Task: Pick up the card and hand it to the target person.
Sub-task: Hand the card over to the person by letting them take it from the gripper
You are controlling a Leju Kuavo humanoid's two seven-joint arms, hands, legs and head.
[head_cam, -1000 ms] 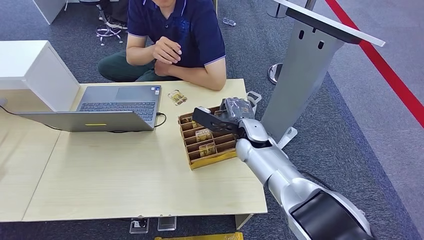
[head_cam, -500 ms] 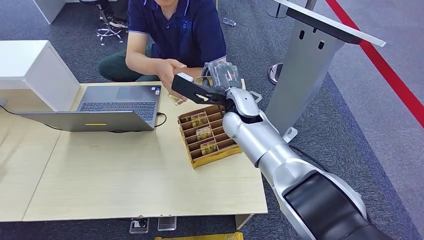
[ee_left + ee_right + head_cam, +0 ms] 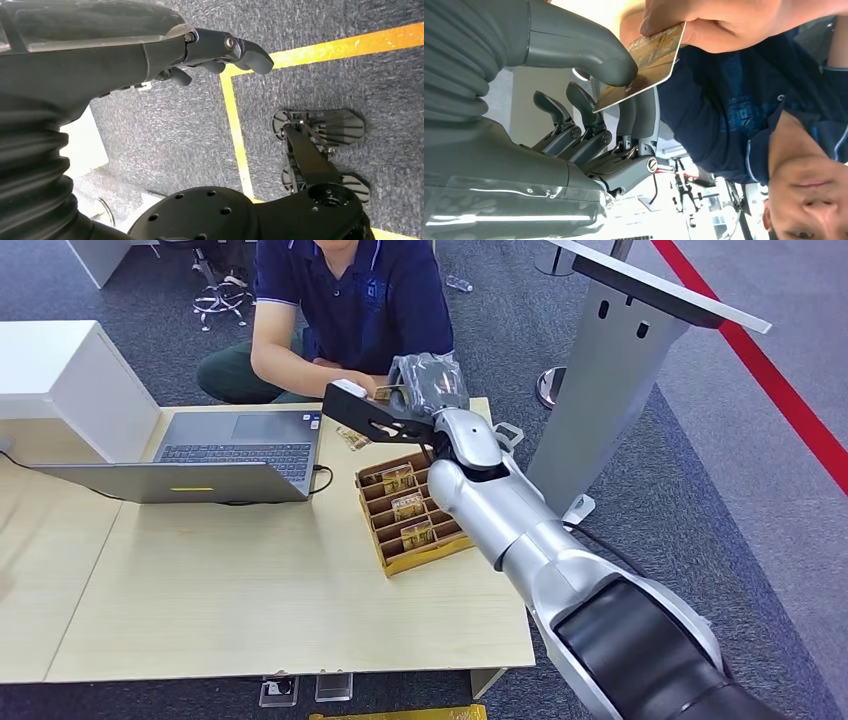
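The right robot hand point(image 3: 415, 390) is stretched out over the far edge of the desk point(image 3: 250, 590), just past the card tray point(image 3: 415, 515), and it is open, with the card point(image 3: 644, 62) between its thick thumb and its darker fingers point(image 3: 639, 112). In the right wrist view the card sticks out beyond the thumb tip, and the person's hand point(image 3: 724, 22) has hold of its other end, so the card is gripped from the person's side only. The person point(image 3: 350, 300) sits just beyond the desk's far edge, directly behind the card tray. The tray itself is a brown box with slots, several of which hold more cards. A loose card point(image 3: 352, 437) lies on the desk between the tray and the laptop point(image 3: 200, 460), which stands open to the tray's left.

The left robot hand point(image 3: 220, 50) hangs over grey carpet with yellow floor lines point(image 3: 235, 130); its fingers are loosely curled and hold nothing.
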